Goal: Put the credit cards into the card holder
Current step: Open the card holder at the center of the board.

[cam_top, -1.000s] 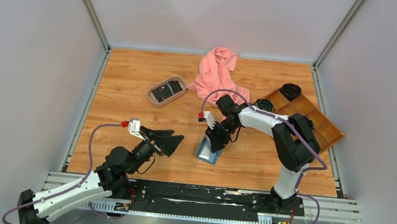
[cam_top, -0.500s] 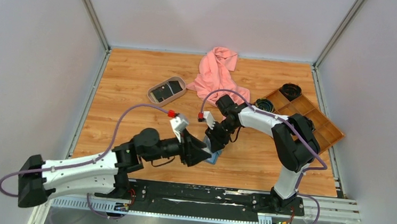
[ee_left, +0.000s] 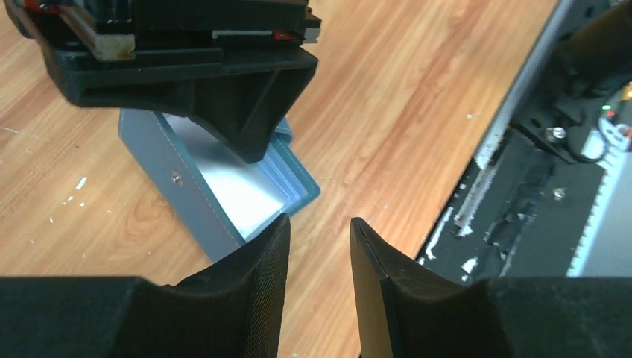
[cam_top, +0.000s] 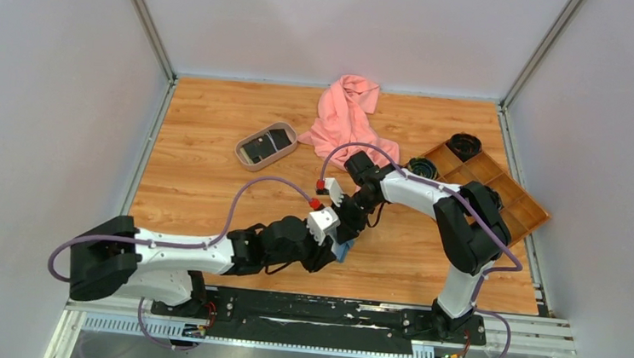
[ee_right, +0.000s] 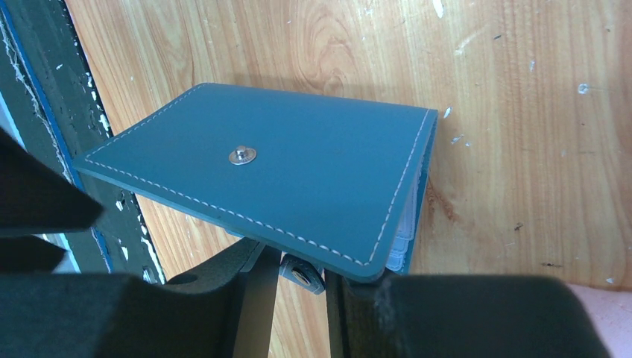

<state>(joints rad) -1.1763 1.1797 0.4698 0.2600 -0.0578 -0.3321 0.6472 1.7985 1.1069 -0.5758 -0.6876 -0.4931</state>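
Observation:
The teal card holder (cam_top: 345,250) lies open on the table, its snap flap (ee_right: 242,155) raised and its pale inner pocket (ee_left: 238,186) showing. My right gripper (cam_top: 347,226) reaches down into it. Its jaws stand part open over the fold, and the small tab clasp (ee_right: 302,273) hangs loose between them. My left gripper (ee_left: 317,227) sits low just in front of the holder's near corner, narrowly open with only bare wood between its fingers. Black credit cards (cam_top: 263,147) lie in the oval beige tray (cam_top: 244,154) at the back left.
A pink cloth (cam_top: 348,117) is bunched at the back centre. A brown wooden compartment tray (cam_top: 501,187) with dark round items stands at the right. The black base rail (ee_left: 536,164) runs close to my left gripper.
My left arm has swung in from the left and stretched out to the card holder, while its jaws narrowed from wide open. The right gripper and the holder have stayed put.

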